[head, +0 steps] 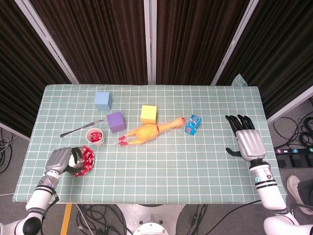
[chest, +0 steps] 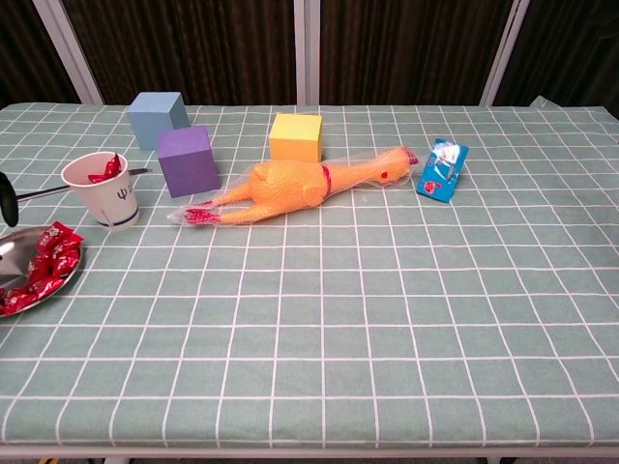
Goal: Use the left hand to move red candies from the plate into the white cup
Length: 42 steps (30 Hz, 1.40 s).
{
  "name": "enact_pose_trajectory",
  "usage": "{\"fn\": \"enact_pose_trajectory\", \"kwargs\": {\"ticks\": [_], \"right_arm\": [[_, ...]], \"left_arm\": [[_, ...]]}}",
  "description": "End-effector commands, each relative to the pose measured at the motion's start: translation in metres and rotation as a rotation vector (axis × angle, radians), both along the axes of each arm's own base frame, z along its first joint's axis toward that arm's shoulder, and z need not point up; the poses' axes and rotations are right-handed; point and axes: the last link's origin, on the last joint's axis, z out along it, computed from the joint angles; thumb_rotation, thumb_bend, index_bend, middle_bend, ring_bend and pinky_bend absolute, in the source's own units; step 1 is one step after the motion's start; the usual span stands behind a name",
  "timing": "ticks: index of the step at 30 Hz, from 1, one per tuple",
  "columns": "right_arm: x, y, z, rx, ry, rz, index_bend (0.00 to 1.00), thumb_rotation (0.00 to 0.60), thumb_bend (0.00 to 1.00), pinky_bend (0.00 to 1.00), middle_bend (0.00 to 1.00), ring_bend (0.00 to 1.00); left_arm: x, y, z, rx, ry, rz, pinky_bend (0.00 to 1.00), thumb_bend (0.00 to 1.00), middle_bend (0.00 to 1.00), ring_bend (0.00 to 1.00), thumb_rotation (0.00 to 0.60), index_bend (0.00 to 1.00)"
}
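While the left hand (head: 60,160) hung over the near-left edge of the plate (head: 73,169), fingers curled down toward the candies (head: 87,157), I could not tell whether it had pinched one; the step looked like the next pick, calling for a firm pinch, then a carry up to the cup (head: 95,136) just beyond. Only the head view showed that hand whole, and the right hand (head: 248,141), empty with fingers spread over the surface (head: 195,161); the chest view showed candy (chest: 101,170) already in the cup.
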Motion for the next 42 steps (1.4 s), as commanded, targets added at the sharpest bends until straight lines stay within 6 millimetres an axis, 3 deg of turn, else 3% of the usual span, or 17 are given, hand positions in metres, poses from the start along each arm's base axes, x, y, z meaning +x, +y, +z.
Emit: {"fn": "enact_pose_trajectory", "kwargs": {"ticks": [1,17,24,42], "right_arm": [[-0.001,-0.001,-0.001,0.005,0.0,-0.001,0.03,0.6,0.1,0.0,0.09,0.0],[-0.006,-0.004,0.0,0.003,0.004,-0.017,0.03,0.6,0.1,0.0,0.09,0.0],[-0.006,-0.006,0.0,0.002,0.007,-0.02,0.03,0.6,0.1,0.0,0.09,0.0],[-0.009,-0.008,-0.003,0.011,0.02,-0.037,0.04,0.6,0.1,0.0,0.09,0.0]], "left_arm": [[-0.003,-0.004,-0.003,-0.022,-0.014,0.041,1.0,0.2,0.68,1.0,0.6,0.52],[-0.006,0.03,-0.043,0.172,0.033,0.092,1.0,0.17,0.64,1.0,0.6,0.49],[-0.015,0.027,-0.049,0.184,0.081,0.1,1.0,0.15,0.63,0.99,0.6,0.48],[-0.016,0.027,-0.065,0.17,0.063,0.112,1.0,0.09,0.59,0.99,0.6,0.45]]}}
